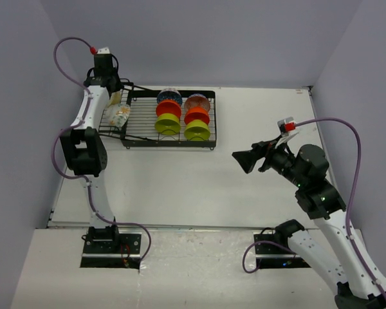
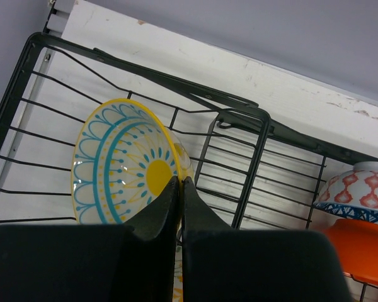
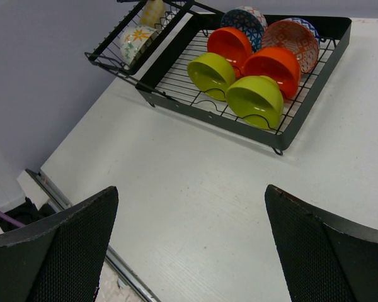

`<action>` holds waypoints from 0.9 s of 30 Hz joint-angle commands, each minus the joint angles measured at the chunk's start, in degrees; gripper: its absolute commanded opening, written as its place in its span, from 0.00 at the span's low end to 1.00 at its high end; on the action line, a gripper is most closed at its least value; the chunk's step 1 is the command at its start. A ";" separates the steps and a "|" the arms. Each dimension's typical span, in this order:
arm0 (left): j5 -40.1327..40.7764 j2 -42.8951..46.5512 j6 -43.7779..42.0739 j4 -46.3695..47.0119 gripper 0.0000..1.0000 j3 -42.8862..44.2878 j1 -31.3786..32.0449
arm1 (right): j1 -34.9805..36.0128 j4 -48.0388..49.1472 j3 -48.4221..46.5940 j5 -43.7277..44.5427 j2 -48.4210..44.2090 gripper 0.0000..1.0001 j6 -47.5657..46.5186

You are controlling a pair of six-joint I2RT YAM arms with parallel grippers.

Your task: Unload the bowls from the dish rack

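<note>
White table [image 1: 180, 187] between plain lilac walls [image 1: 199, 38]; no brand, label or writing legible on anything.

Item 1, far left: tilted basket section [image 2: 25, 60] of the black wire dish rack [image 1: 213, 119]. It holds a cream bowl [image 2: 116, 163] with a yellow rim and teal pattern, leaning on edge against the wires, as for draining. The left gripper [image 2: 180, 184] is on it. Its fingers are closed to a thin slit with the bowl's rim running in between, so the bowl appears pinched by its wall (one finger inside, one outside). A second pale bowl [image 3: 152, 11] lies further along the same basket.

Item 2, centre: flat section, six bowls on edge in two rows, each propped against the next: lime green [image 1: 168, 124] nearest, orange [image 1: 168, 108], patterned [image 1: 169, 95] at the back. None looks unloaded yet.

Item 3, right: right gripper [image 3: 190, 189], spread wide and empty, hanging over the table well apart from the rack, probably awaiting its turn.
</note>
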State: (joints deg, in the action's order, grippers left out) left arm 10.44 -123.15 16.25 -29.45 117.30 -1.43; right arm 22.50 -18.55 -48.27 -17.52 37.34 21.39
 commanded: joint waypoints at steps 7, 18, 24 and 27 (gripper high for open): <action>-2.61 5.99 1.15 5.90 0.00 0.04 0.11 | 0.17 0.70 0.02 1.17 -1.48 0.99 -0.64; -7.97 9.51 -1.39 7.48 0.00 3.82 0.03 | 0.17 0.62 -0.33 1.43 -1.31 0.99 -0.82; -12.55 11.62 -6.75 11.08 0.00 4.25 3.27 | 0.09 1.85 0.28 3.01 -0.96 0.99 0.32; -13.86 13.20 -11.84 12.31 0.00 2.95 7.91 | 0.17 2.63 0.28 5.65 -1.04 0.99 1.72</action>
State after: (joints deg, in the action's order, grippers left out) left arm 0.30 -114.89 10.90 -23.70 118.32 1.50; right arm 22.50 -18.52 -48.27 -15.20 36.27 21.71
